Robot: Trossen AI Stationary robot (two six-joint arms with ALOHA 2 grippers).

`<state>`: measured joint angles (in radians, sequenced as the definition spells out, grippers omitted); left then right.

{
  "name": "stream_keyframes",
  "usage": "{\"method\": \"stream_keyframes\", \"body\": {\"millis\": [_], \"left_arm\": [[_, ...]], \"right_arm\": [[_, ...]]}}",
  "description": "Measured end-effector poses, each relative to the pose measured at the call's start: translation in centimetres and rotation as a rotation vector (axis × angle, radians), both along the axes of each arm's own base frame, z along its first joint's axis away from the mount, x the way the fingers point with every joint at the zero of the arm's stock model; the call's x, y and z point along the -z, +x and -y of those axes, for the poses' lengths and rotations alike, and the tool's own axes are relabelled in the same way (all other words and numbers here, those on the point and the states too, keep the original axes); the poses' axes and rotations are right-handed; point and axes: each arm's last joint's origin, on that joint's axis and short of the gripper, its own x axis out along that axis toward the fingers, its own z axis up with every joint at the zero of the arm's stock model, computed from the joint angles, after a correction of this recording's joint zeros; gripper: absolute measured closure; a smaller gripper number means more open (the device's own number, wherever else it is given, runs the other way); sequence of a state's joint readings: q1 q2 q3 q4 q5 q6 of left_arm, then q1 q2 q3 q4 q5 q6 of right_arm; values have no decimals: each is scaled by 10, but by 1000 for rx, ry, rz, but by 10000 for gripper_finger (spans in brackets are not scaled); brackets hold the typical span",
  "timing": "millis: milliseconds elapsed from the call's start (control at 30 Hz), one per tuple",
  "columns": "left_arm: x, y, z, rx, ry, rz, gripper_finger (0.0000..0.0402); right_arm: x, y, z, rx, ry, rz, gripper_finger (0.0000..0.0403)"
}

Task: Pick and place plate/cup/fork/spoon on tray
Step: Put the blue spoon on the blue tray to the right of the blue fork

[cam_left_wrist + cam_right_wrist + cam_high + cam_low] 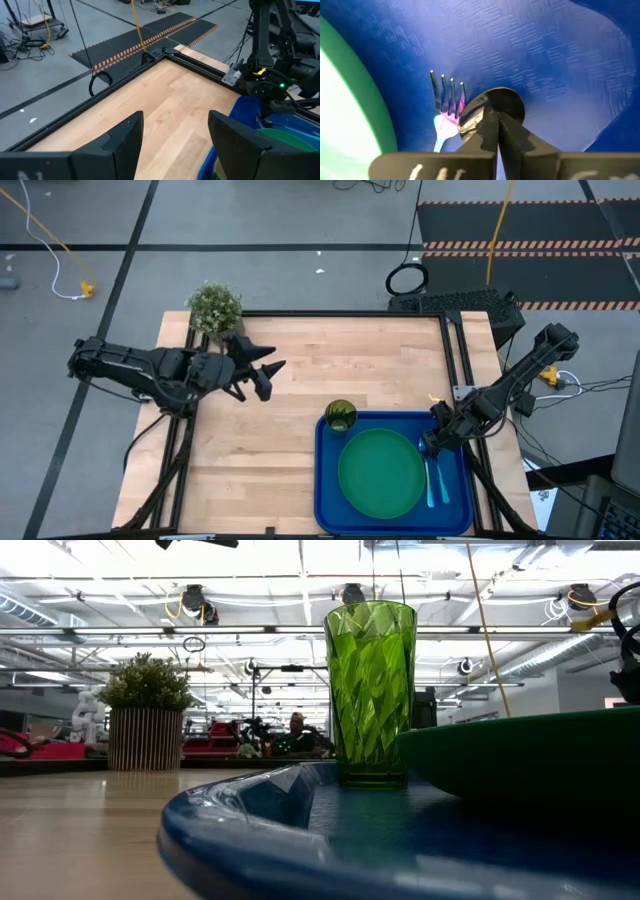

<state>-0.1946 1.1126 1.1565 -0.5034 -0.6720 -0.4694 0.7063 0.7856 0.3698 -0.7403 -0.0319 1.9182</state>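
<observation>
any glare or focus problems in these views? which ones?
Low view: the bright-blue plastic tray rim and dark-green round plate sit close and soft, while the translucent yellow-green faceted cup stays crisp against bright ceiling lights. Right wrist view: the plate edge is washed out near white, and a pink glint sits at the neck of the fork beside the shiny spoon bowl.

Potted plant (214,307): at the table's far left corner, in a ribbed pot.
Table (300,370): light wood, black frame.
Person (296,735): seated far behind.
</observation>
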Motion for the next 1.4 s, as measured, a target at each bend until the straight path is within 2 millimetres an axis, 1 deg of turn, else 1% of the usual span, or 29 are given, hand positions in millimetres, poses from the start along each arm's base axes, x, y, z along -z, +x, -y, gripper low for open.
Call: {"method": "stream_keyframes", "body": {"millis": [267, 767, 1167, 1400], "left_arm": [[0, 1, -7, -30, 2, -2, 176], [0, 1, -7, -30, 2, -2, 176], [0, 1, -7, -31, 1, -2, 176], [0, 1, -7, -31, 0, -1, 176]], "right_arm": [[1, -2, 1, -28, 4, -29, 403], [2, -6, 3, -90, -29, -57, 403], [2, -4, 5, -111, -92, -9, 403], [2, -4, 4, -135, -98, 3, 403]]}}
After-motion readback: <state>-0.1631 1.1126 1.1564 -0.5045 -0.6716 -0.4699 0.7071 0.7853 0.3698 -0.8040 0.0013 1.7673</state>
